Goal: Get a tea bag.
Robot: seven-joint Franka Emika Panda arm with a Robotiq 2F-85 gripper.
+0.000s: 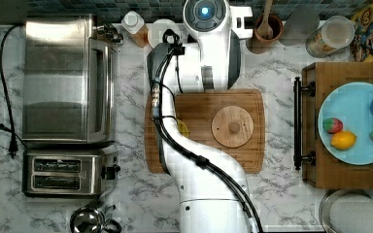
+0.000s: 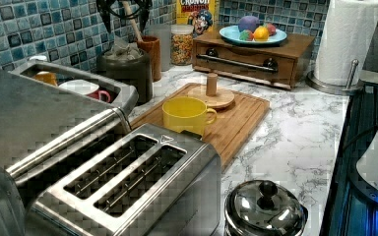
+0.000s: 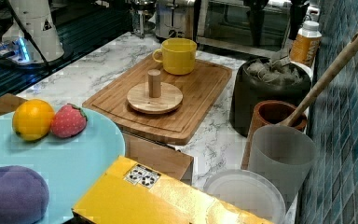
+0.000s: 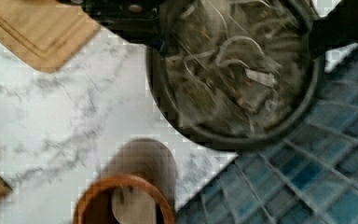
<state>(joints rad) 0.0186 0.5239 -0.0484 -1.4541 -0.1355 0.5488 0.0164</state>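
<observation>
- Dark canister (image 3: 266, 95), lid off, mouth open from above; heap of tea bags (image 4: 233, 65) fills it to the rim.
- Just beside it: wooden utensil cup (image 3: 272, 126), its long spoon handle (image 3: 333, 70) slanting up over the tiles.
- Bottle (image 3: 305, 42) close behind in the right view.
- Cutting board (image 3: 168, 98) alongside: round wooden lid (image 3: 154, 95) and yellow mug (image 3: 177, 56) stand apart, bare board between.

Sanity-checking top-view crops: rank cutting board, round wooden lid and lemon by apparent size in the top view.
Largest to smallest in the top view:
1. cutting board, partly covered by the arm
2. round wooden lid, lying on the board
3. lemon, on the blue plate
</observation>
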